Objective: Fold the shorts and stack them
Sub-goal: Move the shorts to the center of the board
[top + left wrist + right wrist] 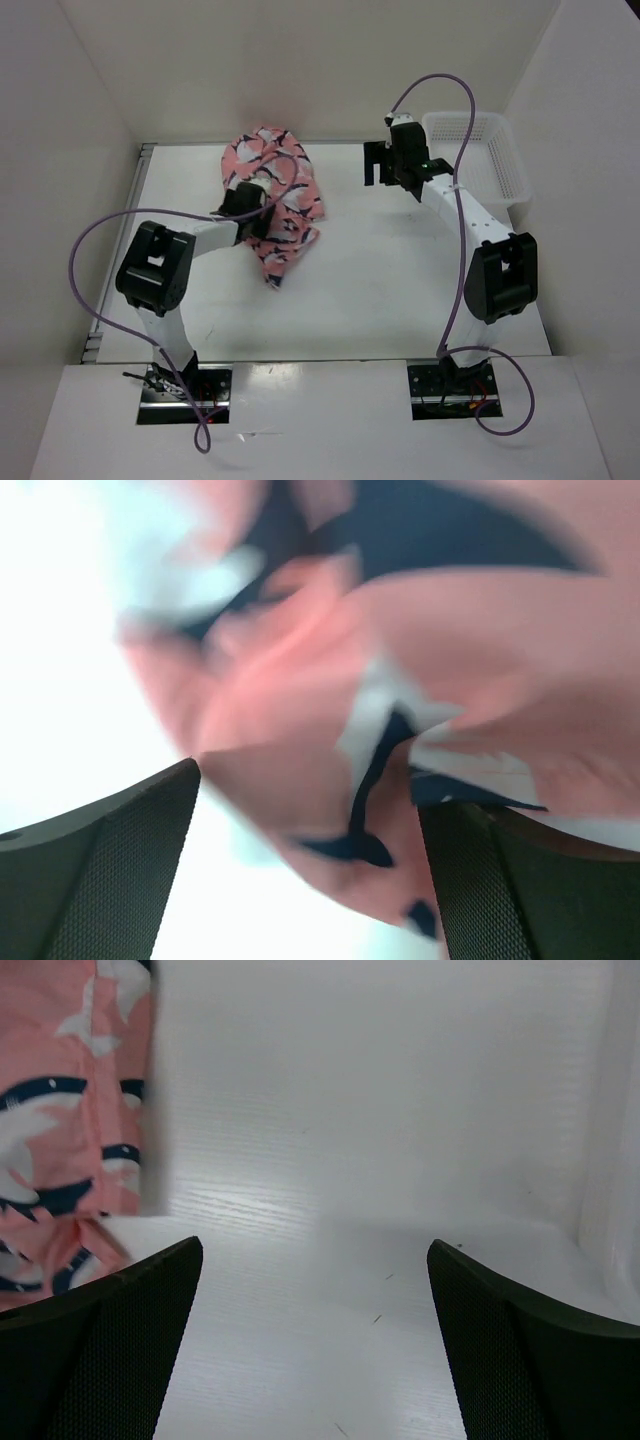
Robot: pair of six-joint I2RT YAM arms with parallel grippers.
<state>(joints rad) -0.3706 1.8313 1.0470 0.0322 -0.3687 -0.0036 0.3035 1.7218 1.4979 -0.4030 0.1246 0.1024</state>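
Lying crumpled near the far edge of the table [400, 290], left of middle, the shorts [278, 185] look soft, light and floppy. The left gripper [310, 790], just over them, and the right gripper [315, 1260], off beside them, are both spread wide. Pinch an outer edge

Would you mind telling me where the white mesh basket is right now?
In the top view, the white mesh basket sits at the far right corner of the table, just right of the right gripper, far from the shorts.
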